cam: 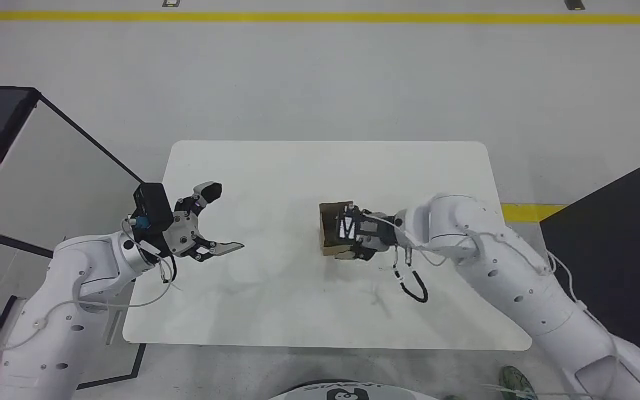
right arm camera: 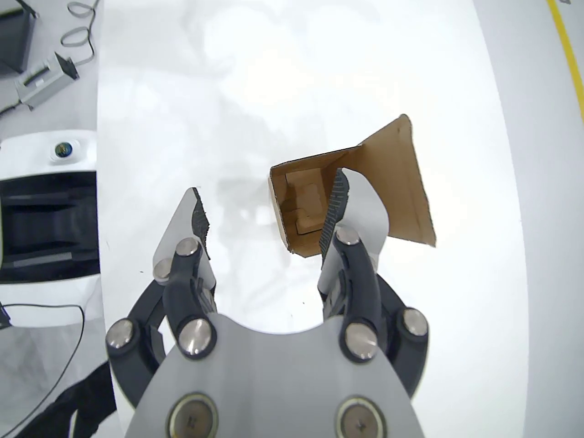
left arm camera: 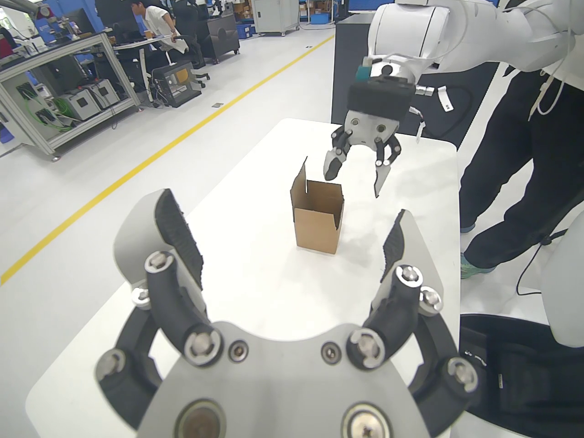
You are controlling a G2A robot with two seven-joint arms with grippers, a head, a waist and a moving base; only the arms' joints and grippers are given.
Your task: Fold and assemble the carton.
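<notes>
A small brown carton (left arm camera: pixel 317 223) stands upright near the middle of the white table (cam: pixel 300 300), its top open and one flap (left arm camera: pixel 301 179) sticking up. In the top view the carton (cam: pixel 328 228) sits just under my right gripper (cam: pixel 350 235). My right gripper (right arm camera: pixel 269 184) is open and holds nothing. One of its fingers (right arm camera: pixel 335 205) hangs over the carton's open mouth beside the raised flap (right arm camera: pixel 401 193); the other is off to the side over bare table. My left gripper (cam: pixel 207 225) is open and empty, well apart from the carton, near the table's left edge.
A black-framed stand (cam: pixel 30 130) sits off the table's left side and a dark cabinet (cam: pixel 600 230) off its right. A black cable loop (cam: pixel 410 285) hangs from the right arm above the table.
</notes>
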